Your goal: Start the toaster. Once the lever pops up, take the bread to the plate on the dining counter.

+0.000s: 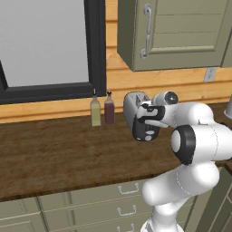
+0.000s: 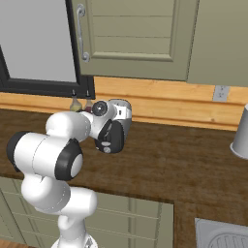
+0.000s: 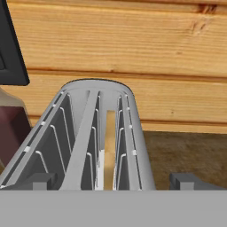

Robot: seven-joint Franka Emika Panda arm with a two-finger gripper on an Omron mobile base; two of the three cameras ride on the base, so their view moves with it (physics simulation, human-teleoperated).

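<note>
The silver-white toaster stands on the dark wooden worktop against the wall, its black end panel facing me. I cannot make out the lever on that panel. In the hand view I look down along the toaster's top slots. The thin tan edge of the bread stands in the right-hand slot. My gripper is open and hovers just over the near end of the toaster, one fingertip on each side, holding nothing. The plate and the dining counter are out of view.
Two slim bottles, one olive and one dark red, stand just left of the toaster. A wall cabinet hangs above it. A grey canister and a sink corner are to the right.
</note>
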